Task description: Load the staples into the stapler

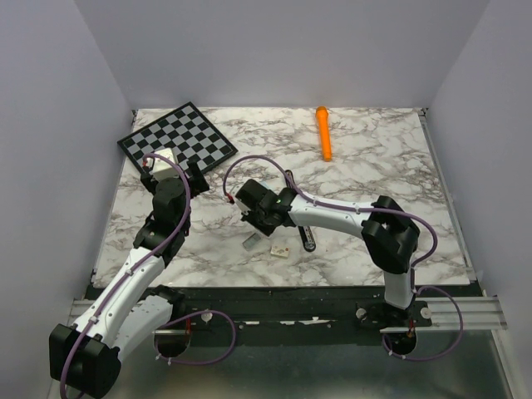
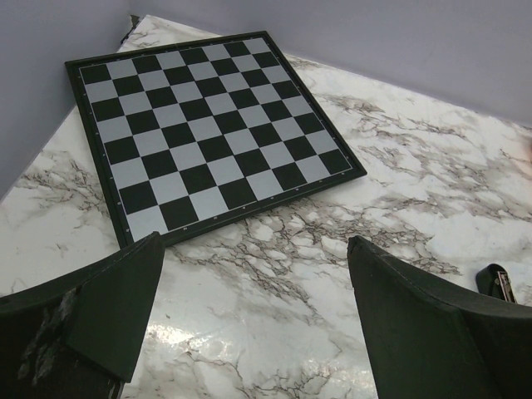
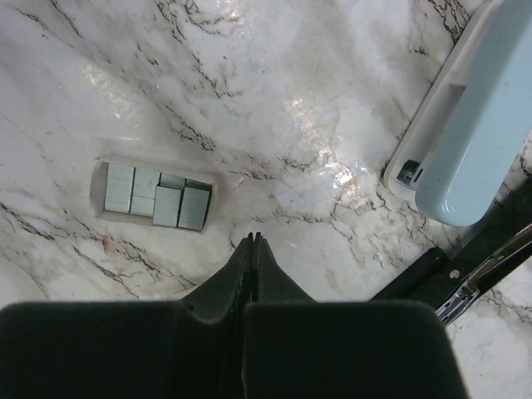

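Observation:
In the right wrist view, several silvery-grey blocks of staples [image 3: 181, 206] lie side by side in a shallow white tray [image 3: 97, 188]. My right gripper [image 3: 253, 237] hangs just right of the tray, shut with nothing between its fingers. The stapler [image 3: 465, 287] shows at the lower right as a black body with a metal rail. From above it is a slim black bar [image 1: 309, 239] partly under the right arm, and my right gripper [image 1: 249, 226] is left of it. My left gripper [image 2: 255, 241] stands open over bare marble, and the stapler's tip [image 2: 497, 283] peeks in beside its right finger.
A pale blue object [image 3: 474, 125] lies beside the stapler. A chessboard [image 1: 179, 137] sits at the back left, just beyond my left gripper [image 1: 172, 169]. An orange marker [image 1: 323, 131] lies at the back. A small grey piece [image 1: 252, 242] and a white piece [image 1: 280, 249] lie near the front.

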Tool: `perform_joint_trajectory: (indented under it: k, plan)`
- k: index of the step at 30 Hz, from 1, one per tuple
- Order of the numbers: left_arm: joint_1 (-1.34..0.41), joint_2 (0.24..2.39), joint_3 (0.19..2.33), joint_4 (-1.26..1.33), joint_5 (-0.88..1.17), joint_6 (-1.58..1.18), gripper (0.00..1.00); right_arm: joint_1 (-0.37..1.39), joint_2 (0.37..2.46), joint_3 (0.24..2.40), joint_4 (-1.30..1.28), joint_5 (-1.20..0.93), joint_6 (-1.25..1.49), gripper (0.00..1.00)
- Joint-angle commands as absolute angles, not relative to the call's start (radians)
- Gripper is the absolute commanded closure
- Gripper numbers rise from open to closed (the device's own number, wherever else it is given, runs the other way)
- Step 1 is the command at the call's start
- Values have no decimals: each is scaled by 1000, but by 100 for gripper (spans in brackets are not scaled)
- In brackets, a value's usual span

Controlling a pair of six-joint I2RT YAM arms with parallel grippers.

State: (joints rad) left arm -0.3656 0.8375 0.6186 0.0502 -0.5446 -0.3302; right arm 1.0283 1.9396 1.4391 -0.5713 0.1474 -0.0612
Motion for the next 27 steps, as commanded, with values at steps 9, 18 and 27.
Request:
perform_joint_trajectory:
  k: [9,18,27]
  plan:
    - [-360,822,614,41,-589,-350,1,1037,1945,1525,-637,5,113,66]
    - [-360,810,632,-29,-753,-397,1,1054,2017,1581,-676,41,230,60]
    - [-360,802,634,-49,-811,-417,1,1072,2078,1620,-707,97,264,61]
